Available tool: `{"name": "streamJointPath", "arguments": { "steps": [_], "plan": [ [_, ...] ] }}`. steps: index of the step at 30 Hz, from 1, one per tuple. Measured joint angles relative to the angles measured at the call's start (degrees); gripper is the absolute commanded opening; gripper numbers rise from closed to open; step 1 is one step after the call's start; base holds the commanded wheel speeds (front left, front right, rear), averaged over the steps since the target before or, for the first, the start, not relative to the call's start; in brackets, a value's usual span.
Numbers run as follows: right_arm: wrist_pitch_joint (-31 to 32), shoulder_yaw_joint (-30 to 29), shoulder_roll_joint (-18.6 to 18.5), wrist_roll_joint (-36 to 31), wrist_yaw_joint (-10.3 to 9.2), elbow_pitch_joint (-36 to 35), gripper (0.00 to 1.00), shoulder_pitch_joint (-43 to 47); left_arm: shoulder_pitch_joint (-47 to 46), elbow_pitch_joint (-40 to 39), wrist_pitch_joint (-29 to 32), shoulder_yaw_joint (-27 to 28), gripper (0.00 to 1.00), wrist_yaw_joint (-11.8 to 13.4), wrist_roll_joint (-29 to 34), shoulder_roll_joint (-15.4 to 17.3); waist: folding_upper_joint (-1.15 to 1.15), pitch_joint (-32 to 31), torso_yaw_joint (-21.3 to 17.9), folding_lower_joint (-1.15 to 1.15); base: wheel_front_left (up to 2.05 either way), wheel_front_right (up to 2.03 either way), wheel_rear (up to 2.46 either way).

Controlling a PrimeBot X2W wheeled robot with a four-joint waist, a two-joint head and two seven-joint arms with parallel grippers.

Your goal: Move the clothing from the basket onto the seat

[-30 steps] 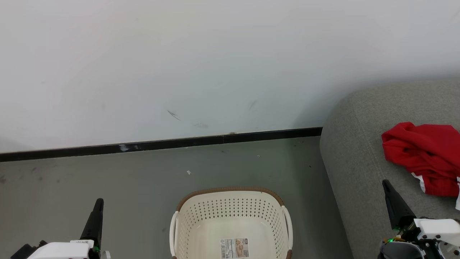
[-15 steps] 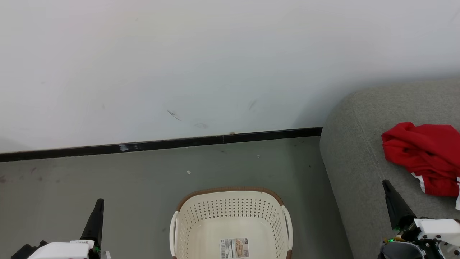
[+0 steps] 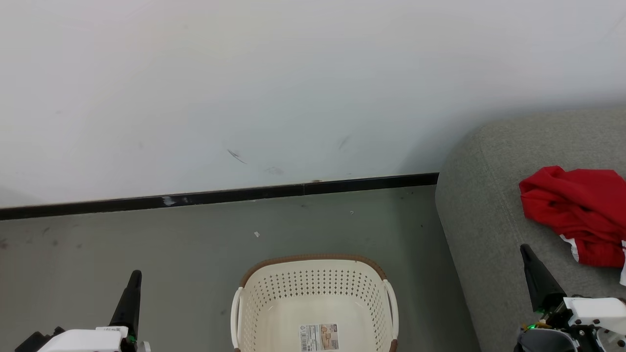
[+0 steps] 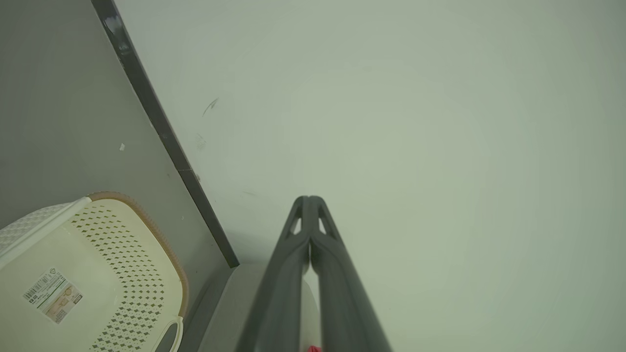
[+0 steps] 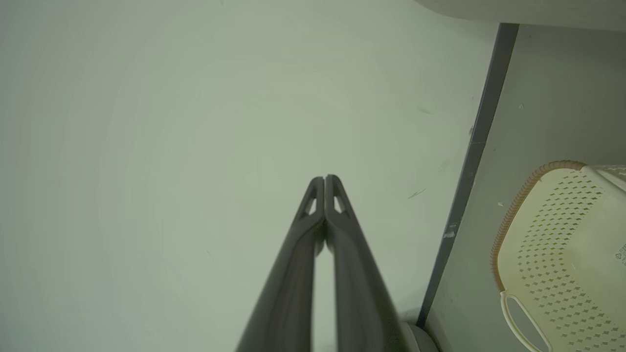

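The cream perforated basket (image 3: 315,303) with a brown rim stands on the floor at the bottom centre; inside it I see just a label. Red clothing (image 3: 577,212) with white trim lies bunched on the grey seat (image 3: 484,220) at the right. My left gripper (image 3: 133,277) is shut at the lower left, apart from the basket. My right gripper (image 3: 527,252) is shut over the seat's front, a little short of the clothing. The wrist views show the left gripper (image 4: 309,199) and the right gripper (image 5: 324,178) shut on nothing, each with the basket (image 4: 88,274) (image 5: 562,244) off to one side.
A white wall (image 3: 244,88) with a black baseboard (image 3: 220,196) runs behind the basket. Grey floor (image 3: 171,244) stretches between wall and basket and to its left. The seat's rounded arm stands close to the basket's right side.
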Motion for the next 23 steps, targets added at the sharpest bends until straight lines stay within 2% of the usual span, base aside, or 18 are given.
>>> {"name": "streamJointPath", "arguments": {
  "steps": [23],
  "plan": [
    [0.05,-0.15,0.10,-0.05,0.00,0.03,0.00,0.00,-0.01,0.05,0.03,0.03,0.00,0.00,0.00,-0.01,0.00,0.00,0.00,0.00,0.00,0.00,0.00]
  ]
}}
